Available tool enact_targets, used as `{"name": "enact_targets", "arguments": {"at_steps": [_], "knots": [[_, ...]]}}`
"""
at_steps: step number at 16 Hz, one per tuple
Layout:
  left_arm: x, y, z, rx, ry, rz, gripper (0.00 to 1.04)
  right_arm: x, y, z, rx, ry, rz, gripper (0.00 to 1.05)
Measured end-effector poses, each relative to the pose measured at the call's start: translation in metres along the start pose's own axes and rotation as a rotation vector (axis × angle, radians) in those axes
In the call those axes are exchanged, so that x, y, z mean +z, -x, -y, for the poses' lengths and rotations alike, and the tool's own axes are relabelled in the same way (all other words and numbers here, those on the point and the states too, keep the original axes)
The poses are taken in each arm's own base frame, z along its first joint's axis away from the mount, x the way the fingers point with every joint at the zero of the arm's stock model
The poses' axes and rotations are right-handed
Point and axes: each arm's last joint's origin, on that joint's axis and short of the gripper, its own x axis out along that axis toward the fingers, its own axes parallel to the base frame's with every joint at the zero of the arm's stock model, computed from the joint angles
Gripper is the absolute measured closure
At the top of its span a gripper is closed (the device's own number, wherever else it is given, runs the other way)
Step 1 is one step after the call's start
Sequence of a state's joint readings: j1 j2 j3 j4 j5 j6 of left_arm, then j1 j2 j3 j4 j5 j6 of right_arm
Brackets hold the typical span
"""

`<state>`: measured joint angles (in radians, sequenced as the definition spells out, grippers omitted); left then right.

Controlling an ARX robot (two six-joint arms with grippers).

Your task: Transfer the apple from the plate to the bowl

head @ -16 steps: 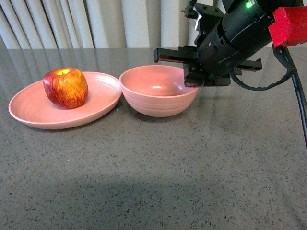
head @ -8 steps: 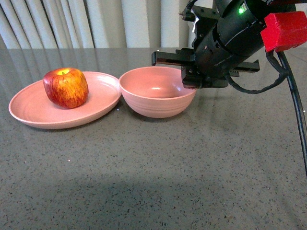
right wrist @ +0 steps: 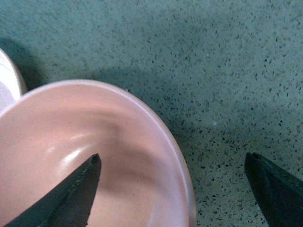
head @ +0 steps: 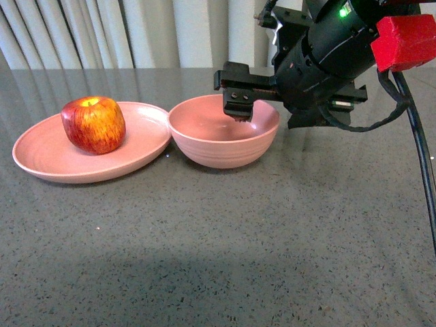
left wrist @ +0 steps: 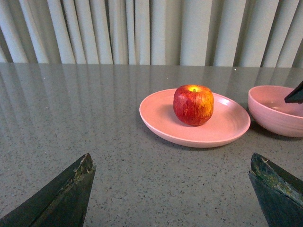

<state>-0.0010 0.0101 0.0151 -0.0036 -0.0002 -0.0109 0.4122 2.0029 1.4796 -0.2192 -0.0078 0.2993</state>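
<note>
At far left, seen only through its own wrist camera: left gripper, fingers spread wide, gripping nothing, above the tabletop and well short of the plate. Near the middle of that shallow pink plate: apple, upright, stem dimple up, red with yellow-orange streaks, touched by neither gripper. Just right of the plate, rim hard by rim: bowl, deep, round and pink. Cannot tell whether plate and bowl touch. Over the bowl's right side: right gripper, fingers wide apart and gripping nothing, 1 hanging over the bowl's hollow, the other outside the wall above bare tabletop, with the rim between the 2. Behind all of it: pale pleated curtain. On the right arm: green light and red block.
</note>
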Motion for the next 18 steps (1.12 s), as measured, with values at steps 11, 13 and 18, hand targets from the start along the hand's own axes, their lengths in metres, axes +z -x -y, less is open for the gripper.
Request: {"name": "enact_targets", "arguments": {"at_steps": [11, 13, 18], "knots": [[0.000, 0.000, 0.000, 0.000, 0.000, 0.000, 0.07, -0.094, 0.223, 0.057, -0.007, -0.095, 0.698, 0.07], [0.000, 0.000, 0.000, 0.000, 0.000, 0.000, 0.07, -0.148, 0.236, 0.069, -0.063, -0.094, 0.656, 0.07], [0.000, 0.000, 0.000, 0.000, 0.000, 0.000, 0.07, -0.224, 0.250, 0.099, -0.260, 0.104, 0.748, 0.59]]}}
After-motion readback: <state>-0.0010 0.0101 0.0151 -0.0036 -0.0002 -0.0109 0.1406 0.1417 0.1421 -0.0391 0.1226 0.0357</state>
